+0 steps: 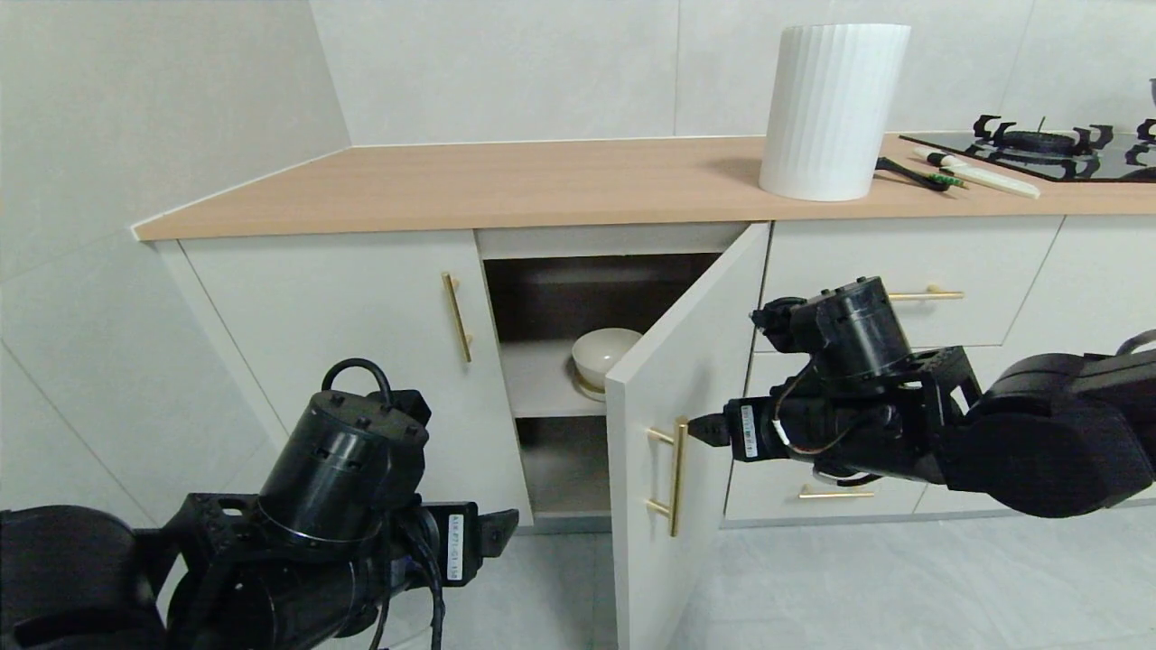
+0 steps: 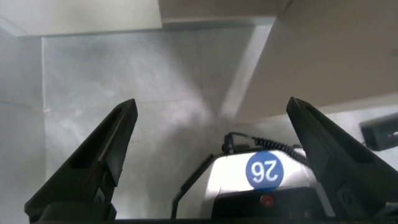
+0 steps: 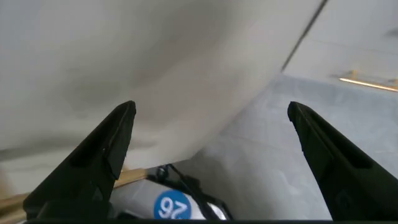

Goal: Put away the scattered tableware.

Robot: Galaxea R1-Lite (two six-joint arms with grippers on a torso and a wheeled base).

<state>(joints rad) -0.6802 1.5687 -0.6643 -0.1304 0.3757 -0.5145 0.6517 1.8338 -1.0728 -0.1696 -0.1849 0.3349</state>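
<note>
A cream bowl (image 1: 603, 355) sits upright on the upper shelf inside the open cabinet (image 1: 578, 298). The cabinet door (image 1: 691, 361) swings out toward me, its gold handle (image 1: 673, 477) on the outer face. My right gripper (image 1: 697, 430) is open, level with the top of that handle and just beside it; in the right wrist view the right gripper (image 3: 211, 112) faces the door panel (image 3: 155, 68), nothing between its fingers. My left gripper (image 1: 504, 524) hangs low in front of the left cabinet door, and the left gripper (image 2: 212, 106) is open over the floor.
On the wooden counter (image 1: 506, 185) stand a tall white ribbed container (image 1: 831, 108) and, beside it, a green-handled utensil and a pale knife (image 1: 980, 179). A black gas hob (image 1: 1039, 149) lies at the far right. Drawers with gold handles (image 1: 926, 294) sit behind my right arm.
</note>
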